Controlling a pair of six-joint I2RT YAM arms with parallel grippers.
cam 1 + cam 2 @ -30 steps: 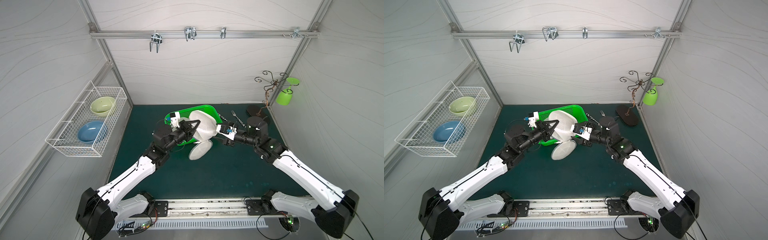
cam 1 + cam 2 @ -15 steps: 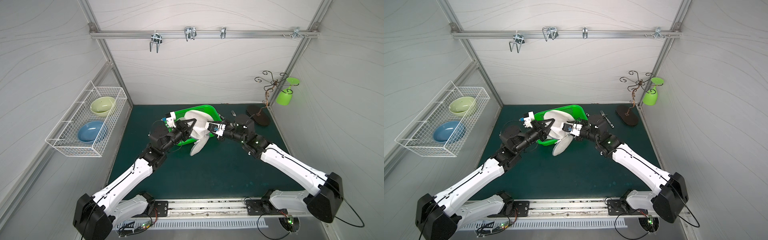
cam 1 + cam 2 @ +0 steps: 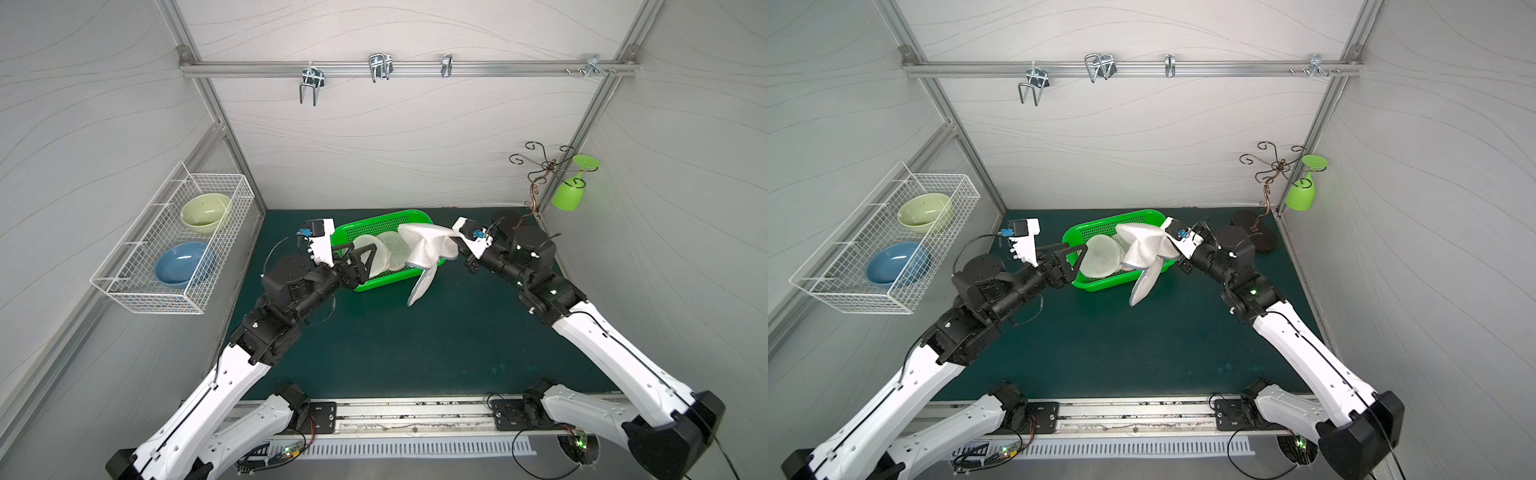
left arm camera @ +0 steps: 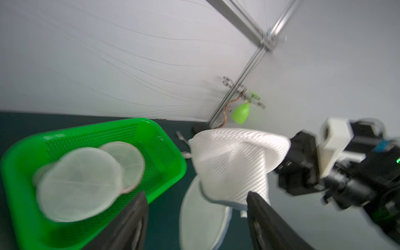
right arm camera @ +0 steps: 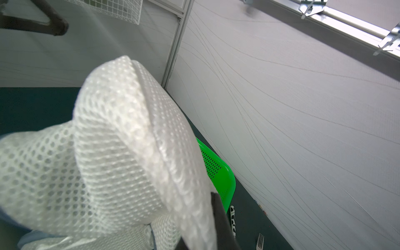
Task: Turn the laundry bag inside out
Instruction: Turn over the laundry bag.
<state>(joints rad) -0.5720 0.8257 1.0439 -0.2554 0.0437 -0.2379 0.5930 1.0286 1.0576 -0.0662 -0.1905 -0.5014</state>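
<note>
r gripper [image 3: 455,245] clamped on laundry bag [image 3: 428,253], hanging long-axis down; l gripper [image 3: 371,257] spread, empty, bag near, just ahead of its tips

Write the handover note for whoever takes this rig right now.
The left gripper is open and empty, at the end of the green basket nearest its arm, apart from the bag.
The right gripper is shut on the laundry bag, holding it up over the basket's other end; a flap hangs toward the mat.
Done: bag lifted, bunched in one grip.
Left: how far it is turned cannot be told; probably regrasp with the left gripper and pull the bag through its opening.
</note>
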